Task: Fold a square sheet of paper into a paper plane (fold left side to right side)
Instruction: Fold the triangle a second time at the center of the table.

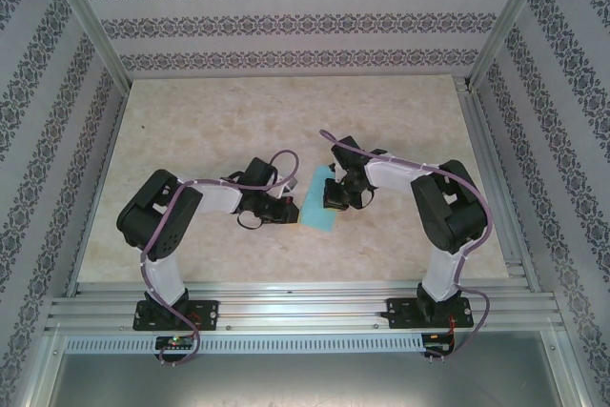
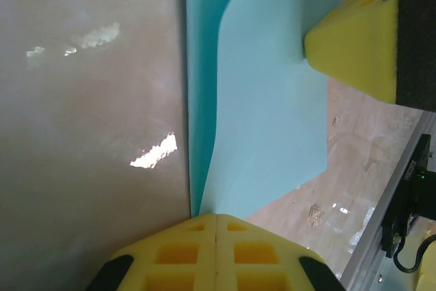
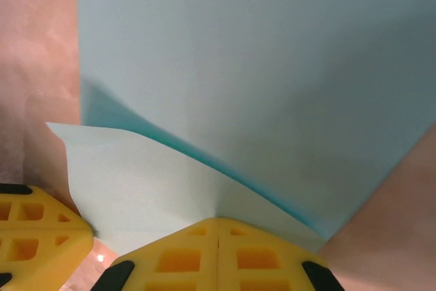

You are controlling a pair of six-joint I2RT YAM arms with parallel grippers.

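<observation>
The square sheet of paper is light blue and lies partly folded at the middle of the table, one flap raised off the layer below. My left gripper is at its left edge, jaws shut, and a corner of the flap runs into the closed tips. My right gripper comes from the right, also shut, with the lighter flap puckering at its tips. Each wrist view catches a yellow finger of the other gripper: the right finger, the left finger.
The marble-look tabletop stretches out on all sides of the paper. An aluminium rail runs along the near edge by the arm bases. Patterned walls and metal frame posts enclose the table.
</observation>
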